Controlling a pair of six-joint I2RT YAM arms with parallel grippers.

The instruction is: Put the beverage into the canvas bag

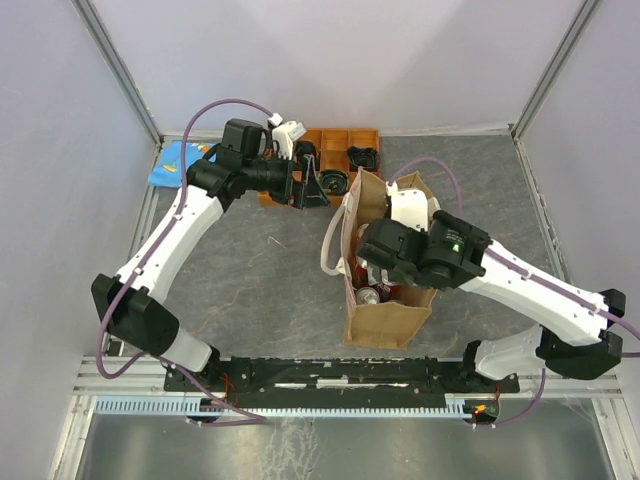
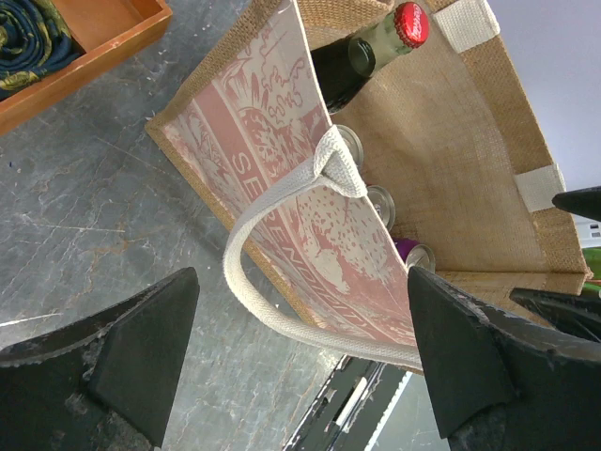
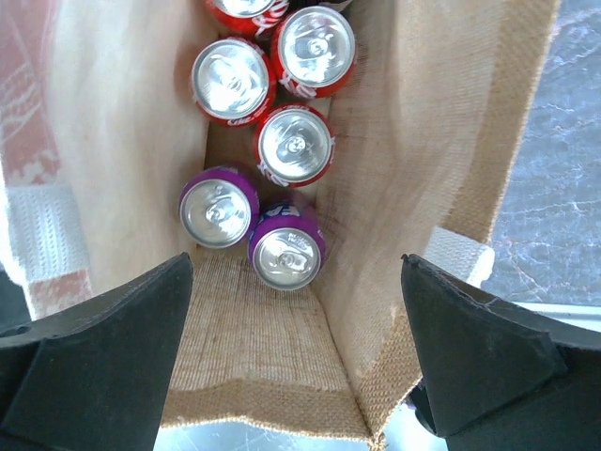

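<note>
Tote: large tan rectangular canvas bag with red printed lettering on one outer side. It stands upright with its mouth open, directly under the right claw and near the left claw.
Handles: whitish woven loop handles. One droops down the lettered side, in front of the left claw.
Right claw: jaws spread wide with nothing between them. It hangs over the bag's mouth, pointing down inside.
Left claw: jaws also wide apart and empty. It is well above the table and faces the bag's lettered side without touching it.
Beverage, purple: two purple aluminium drink cans with silver tops. The purple cans stand upright and touching on the bag's floor, straight below the right claw.
Beverage, red: red aluminium drink cans, three in full view. The red cans are packed upright just beyond the purple pair, farther from the right claw's fingers.
Bottle: dark glass bottle with a red crown cap. It leans inside the bag, at the end nearer the left claw.
Tray: orange wooden compartment tray, outside the bag and just beside the left claw, with dark items in its compartments.
Surface: grey stone-look table beneath both claws.
</note>
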